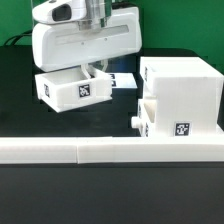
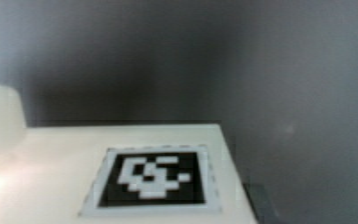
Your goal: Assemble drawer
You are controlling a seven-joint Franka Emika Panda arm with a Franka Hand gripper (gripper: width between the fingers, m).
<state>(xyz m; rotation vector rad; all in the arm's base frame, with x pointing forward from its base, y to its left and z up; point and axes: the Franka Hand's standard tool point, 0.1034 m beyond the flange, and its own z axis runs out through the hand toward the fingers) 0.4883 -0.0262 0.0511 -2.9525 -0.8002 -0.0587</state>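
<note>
The gripper, a bulky white two-finger hand, hangs directly over a shallow white plastic tray. One slim finger reaches down to the tray's upper rim. The jaws are pinched on that rim. The tray sits at a slight tilt on the exterior view's left. Its smooth flat side faces the camera and carries a square black-and-white tag. A strip of bare matte black table separates it from the tall boxy white plastic casing on the exterior view's right. A second tray sits partly pushed into the casing's lower opening, its small round knob jutting toward the open strip. In front, a long low white border wall runs across the table, closing that side. Just behind the tilted tray lies the marker board, thin and flat. The blurred wrist view shows a glossy pale surface with straight edges and a tag, against dark table beyond its far edge.
</note>
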